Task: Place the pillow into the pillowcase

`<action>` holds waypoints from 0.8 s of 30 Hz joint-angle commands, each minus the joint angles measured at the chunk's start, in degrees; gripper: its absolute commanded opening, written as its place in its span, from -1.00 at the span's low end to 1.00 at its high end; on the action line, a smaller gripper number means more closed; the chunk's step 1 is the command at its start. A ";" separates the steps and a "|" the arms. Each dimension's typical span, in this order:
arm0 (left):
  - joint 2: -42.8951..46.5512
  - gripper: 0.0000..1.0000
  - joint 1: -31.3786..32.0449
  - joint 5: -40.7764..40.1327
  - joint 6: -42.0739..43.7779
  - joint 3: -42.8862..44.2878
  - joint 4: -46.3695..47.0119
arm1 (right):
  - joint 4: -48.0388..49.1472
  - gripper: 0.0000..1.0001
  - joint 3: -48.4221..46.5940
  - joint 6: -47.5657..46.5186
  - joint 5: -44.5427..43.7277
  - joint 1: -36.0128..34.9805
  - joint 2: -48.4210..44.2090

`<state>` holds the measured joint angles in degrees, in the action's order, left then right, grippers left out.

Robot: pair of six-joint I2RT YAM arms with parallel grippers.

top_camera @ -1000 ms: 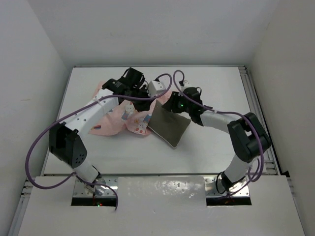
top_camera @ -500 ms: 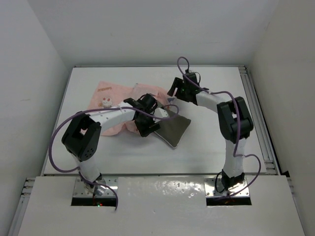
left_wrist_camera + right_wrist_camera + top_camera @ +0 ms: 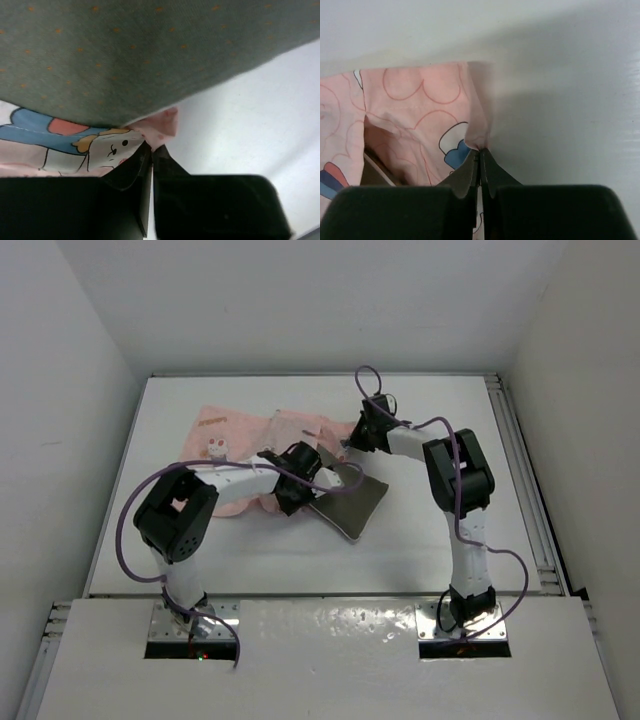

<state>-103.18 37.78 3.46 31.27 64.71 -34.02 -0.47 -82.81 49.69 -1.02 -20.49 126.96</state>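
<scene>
The pink pillowcase [image 3: 232, 432] lies crumpled at the table's back left, its right part over the olive-grey pillow [image 3: 352, 502], whose near-right corner sticks out. My left gripper [image 3: 292, 492] sits low at the case's near edge beside the pillow, shut on a fold of the pillowcase [image 3: 75, 147], with the pillow [image 3: 150, 50] just beyond its tips [image 3: 152, 150]. My right gripper [image 3: 358, 436] is at the case's far-right edge, shut on the pillowcase hem [image 3: 420, 105]. A sliver of pillow [image 3: 372, 170] shows inside the opening left of the right gripper [image 3: 480, 152].
White table [image 3: 430, 530] inside white walls, with a metal rail [image 3: 520, 470] along the right edge. Purple cables loop over both arms. Bare table lies to the right of the pillow and toward the near edge.
The left gripper came from the far side down to the case's near edge by the pillow. The right gripper left the pillow and moved back to the case's far-right hem. Both now pinch cloth.
</scene>
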 commanded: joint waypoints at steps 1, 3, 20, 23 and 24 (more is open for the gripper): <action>0.78 -1.00 -0.16 6.86 -0.15 3.30 -0.58 | -1.64 -1.00 2.38 2.60 0.66 0.01 2.16; 2.09 -1.00 -2.43 16.61 -0.15 6.47 -4.54 | 0.10 -1.00 5.71 3.83 4.06 0.71 0.06; 4.21 -1.00 -20.00 53.39 -1.28 42.85 -22.94 | 8.75 -1.00 23.50 7.00 28.49 11.08 -33.61; 5.08 -1.00 -24.40 52.35 -3.22 42.70 -20.83 | 1.04 -1.00 18.22 3.41 33.26 13.02 -33.97; 5.35 -1.00 -25.29 51.74 -3.75 41.91 -18.91 | -1.70 -1.00 16.99 -0.17 33.10 13.02 -34.23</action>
<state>-100.38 15.77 50.30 30.11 105.34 -56.77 3.95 -60.49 54.63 26.00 -8.47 95.04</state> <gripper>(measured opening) 0.009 0.002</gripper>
